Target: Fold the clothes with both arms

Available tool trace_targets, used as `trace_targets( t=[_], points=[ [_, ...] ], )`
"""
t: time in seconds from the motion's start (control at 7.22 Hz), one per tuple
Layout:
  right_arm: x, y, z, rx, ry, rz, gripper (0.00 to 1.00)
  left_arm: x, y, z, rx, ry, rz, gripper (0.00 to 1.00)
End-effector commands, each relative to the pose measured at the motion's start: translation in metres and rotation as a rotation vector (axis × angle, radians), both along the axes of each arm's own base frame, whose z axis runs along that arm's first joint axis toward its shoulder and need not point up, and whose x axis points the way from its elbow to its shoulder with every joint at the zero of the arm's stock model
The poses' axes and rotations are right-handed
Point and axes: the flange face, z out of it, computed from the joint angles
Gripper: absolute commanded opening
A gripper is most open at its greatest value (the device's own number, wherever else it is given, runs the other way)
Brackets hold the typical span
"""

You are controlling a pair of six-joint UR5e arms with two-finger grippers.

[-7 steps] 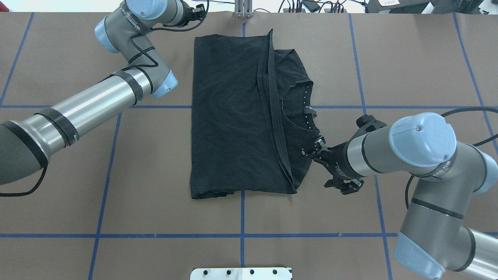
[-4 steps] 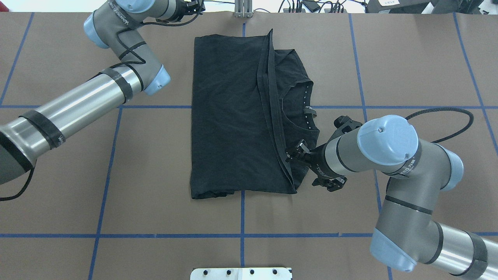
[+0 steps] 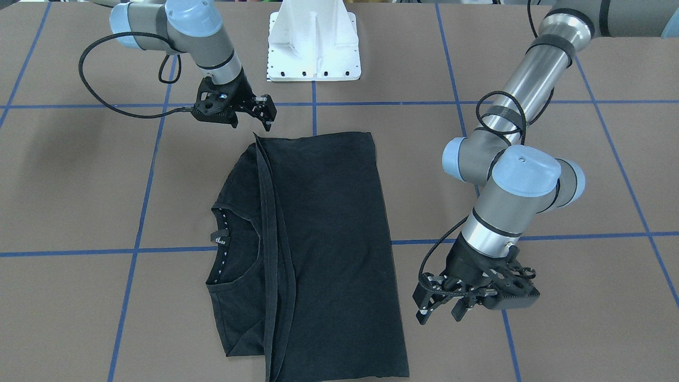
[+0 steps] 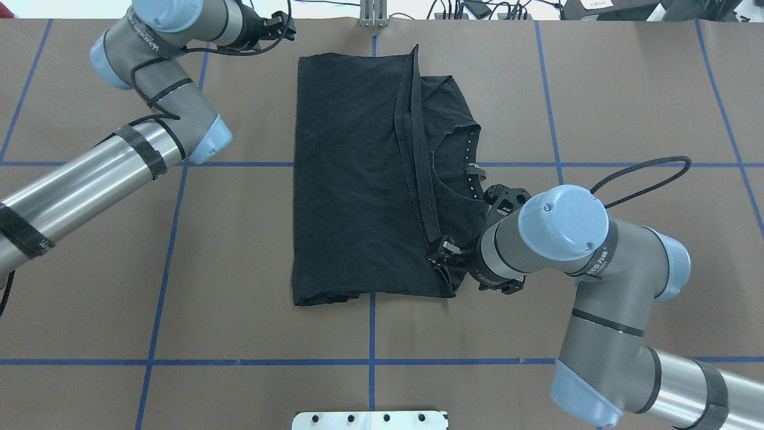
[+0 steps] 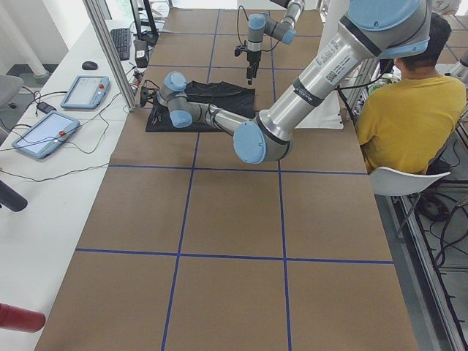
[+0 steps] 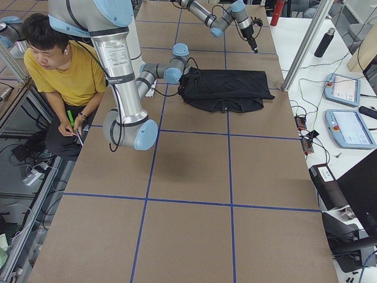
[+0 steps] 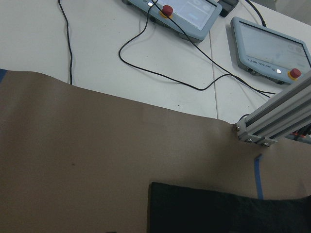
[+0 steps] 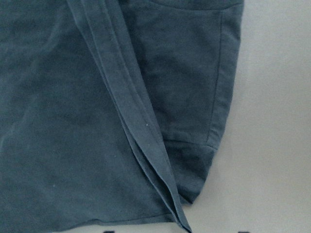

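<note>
The black T-shirt (image 4: 352,179) lies folded on the brown table, a doubled hem strip running along its length and the collar (image 4: 471,173) with a small white label facing up on my right. It also shows in the front view (image 3: 329,239). My right gripper (image 4: 441,251) hovers over the shirt's near right corner, jaws apart and empty; its wrist view shows the hem strip and a sleeve edge (image 8: 214,121). My left gripper (image 3: 439,314) is open and empty just off the shirt's far left corner (image 7: 218,213).
The white base pedestal (image 3: 313,48) stands at the near table edge. An aluminium post (image 7: 272,121) and two control tablets (image 7: 189,12) are beyond the far edge. A person in a yellow shirt (image 6: 65,65) sits behind the robot. Blue tape lines cross the table.
My right gripper has moved left, from beside the shirt's right edge onto its near right corner. My left arm has swung left and its gripper shifted slightly left.
</note>
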Motion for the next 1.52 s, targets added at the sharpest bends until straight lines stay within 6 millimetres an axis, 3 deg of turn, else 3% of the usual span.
trace_targets(
  t=[0.0,0.28,0.69,0.83,0.97,1.38],
  points=[
    [-0.024,0.006,0.015,0.199,0.075,-0.136,0.7,-0.003,0.007,0.013,-0.011,-0.003,0.005,0.81],
    [-0.031,0.0,0.022,0.352,0.119,-0.24,0.62,-0.003,0.007,0.013,-0.011,-0.003,0.003,0.81],
    [-0.046,-0.018,0.015,0.391,0.138,-0.24,0.59,-0.001,0.01,0.024,-0.021,-0.012,0.004,0.81],
    [-0.048,-0.022,0.013,0.391,0.139,-0.235,0.41,0.0,0.011,0.025,-0.023,-0.013,0.006,0.81],
    [-0.044,-0.026,0.012,0.387,0.136,-0.232,0.0,0.0,0.01,0.026,-0.023,-0.015,0.005,0.81],
    [-0.04,-0.034,0.012,0.391,0.137,-0.229,0.0,0.0,0.01,0.026,-0.022,-0.016,0.005,0.81]
  ],
)
